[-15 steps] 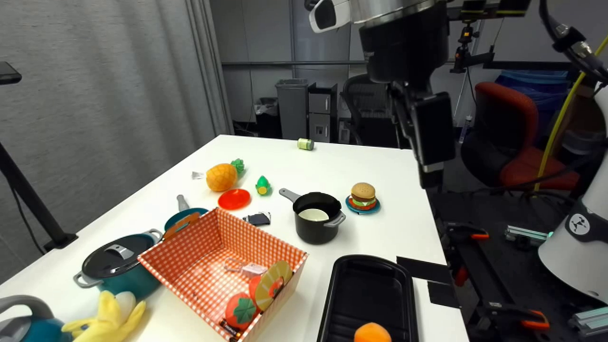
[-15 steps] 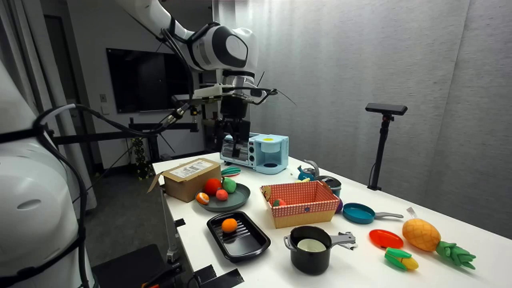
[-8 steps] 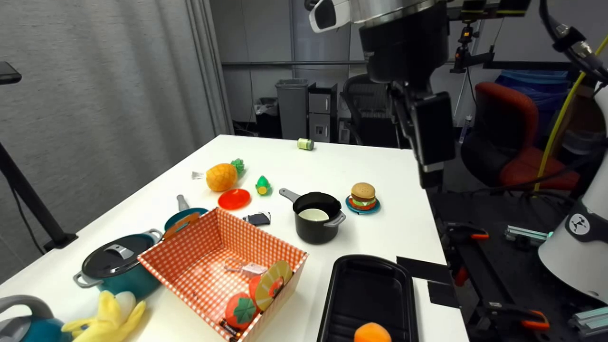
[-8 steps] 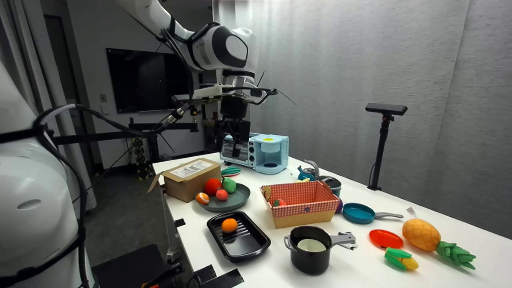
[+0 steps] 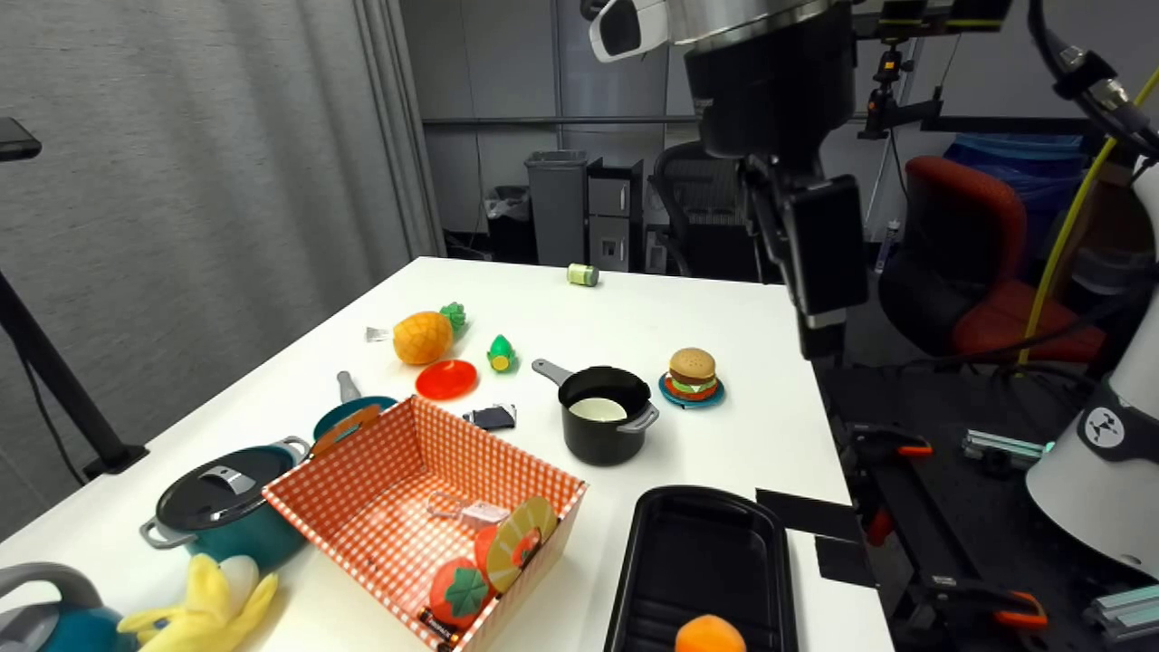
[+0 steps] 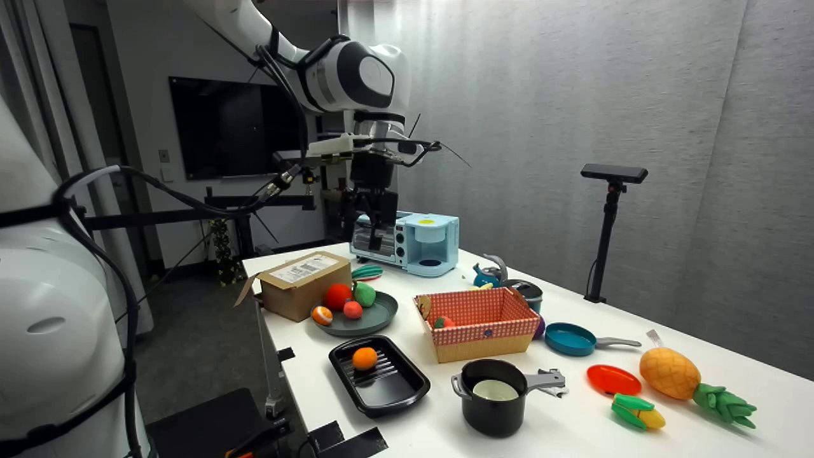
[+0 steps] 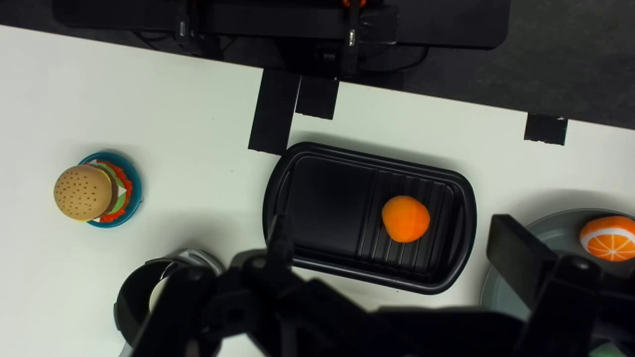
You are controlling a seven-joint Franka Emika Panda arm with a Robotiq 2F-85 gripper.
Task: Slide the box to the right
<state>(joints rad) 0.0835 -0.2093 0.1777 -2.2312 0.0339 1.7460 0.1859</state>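
The box [image 5: 507, 455] is a shallow rectangular basket with an orange-red and white checked lining and pale wood-coloured outer sides. It stands on the white table in both exterior views, and its front wall shows in an exterior view [image 6: 486, 346]. A red toy with a green leaf [image 5: 459, 593], a yellow slice and a small pale item lie in it. My gripper [image 7: 392, 235] is open and empty, its fingers wide apart in the wrist view. In an exterior view the gripper [image 6: 364, 236] hangs well above the table, apart from the box. The box is out of the wrist view.
A black tray [image 7: 327, 208] with an orange [image 7: 406, 218] lies beside the box. A black pot [image 6: 493, 413], a lidded teal pot [image 5: 231, 507] and a teal pan [image 6: 570, 339] stand around it. A grey plate of toy fruit [image 6: 356, 326], a cardboard carton [image 6: 305, 289] and a blue toaster oven [image 6: 407, 242] stand farther off.
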